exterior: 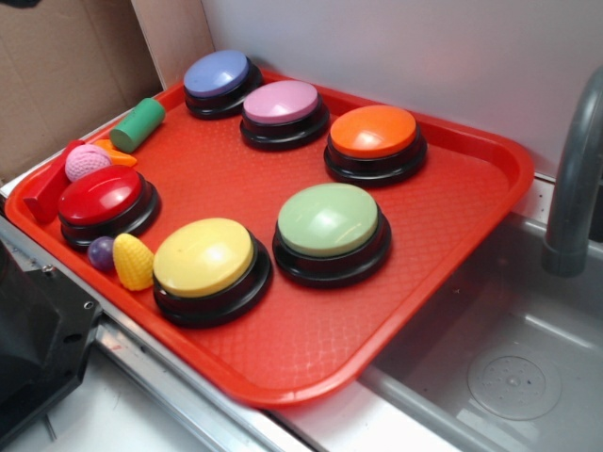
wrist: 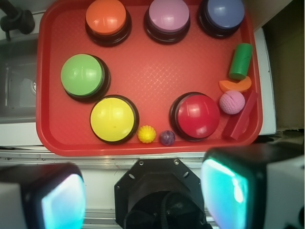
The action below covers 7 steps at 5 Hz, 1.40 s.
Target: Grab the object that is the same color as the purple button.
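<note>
A small glossy dark-purple ball (wrist: 167, 137) (exterior: 101, 251) lies on the red tray (wrist: 143, 76) near its front rim, between the yellow corn-shaped toy (wrist: 147, 134) and the red button (wrist: 196, 115). The purple button (wrist: 168, 16) (exterior: 282, 103), pale lilac on a black base, stands in the tray's far row. In the wrist view my gripper (wrist: 143, 195) hangs high above the robot's black base, outside the tray, with its fingers (wrist: 224, 191) wide apart and nothing between them. It does not show in the exterior view.
Orange (wrist: 106, 17), periwinkle (wrist: 221, 13), green (wrist: 83, 75) and yellow (wrist: 112, 119) buttons share the tray with a green cylinder (wrist: 240, 61), an orange wedge (wrist: 235, 85), a pink knitted ball (wrist: 232, 102) and a red block (wrist: 241, 122). A steel sink and faucet (exterior: 573, 179) adjoin the tray.
</note>
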Motion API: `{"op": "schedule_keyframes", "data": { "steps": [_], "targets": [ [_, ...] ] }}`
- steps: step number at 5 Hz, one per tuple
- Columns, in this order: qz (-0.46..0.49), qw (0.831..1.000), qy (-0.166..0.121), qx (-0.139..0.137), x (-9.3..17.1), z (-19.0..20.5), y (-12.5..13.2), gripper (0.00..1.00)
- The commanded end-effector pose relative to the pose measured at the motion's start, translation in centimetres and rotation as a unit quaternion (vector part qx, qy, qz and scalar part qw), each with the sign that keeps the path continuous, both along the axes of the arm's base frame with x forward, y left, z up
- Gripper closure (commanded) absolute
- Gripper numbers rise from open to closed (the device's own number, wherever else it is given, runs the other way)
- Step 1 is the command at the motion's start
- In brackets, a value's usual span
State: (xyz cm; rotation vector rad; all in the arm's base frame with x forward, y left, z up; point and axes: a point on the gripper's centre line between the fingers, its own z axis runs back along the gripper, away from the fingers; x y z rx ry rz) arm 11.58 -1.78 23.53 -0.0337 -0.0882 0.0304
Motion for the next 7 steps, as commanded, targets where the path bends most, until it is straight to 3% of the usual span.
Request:
{"op": "schedule_keyframes", "data": {
  "steps": [1, 2, 4, 6, 7],
  "targets": [
    [0.000, 1.000, 0.000, 0.000, 0.0, 0.0, 0.0, 0.00],
    [0.050, 0.998, -0.003, -0.030, 0.1, -1.4, 0.7, 0.00],
    [0.196, 0.980, 0.037, -0.025, 0.2, -6.6, 2.3, 0.00],
    [0.354, 0.933, 0.063, 0.011, 0.2, -11.5, 3.4, 0.00],
    [0.429, 0.900, 0.066, 0.032, 0.0, -12.7, 3.6, 0.00]
  ]
}}
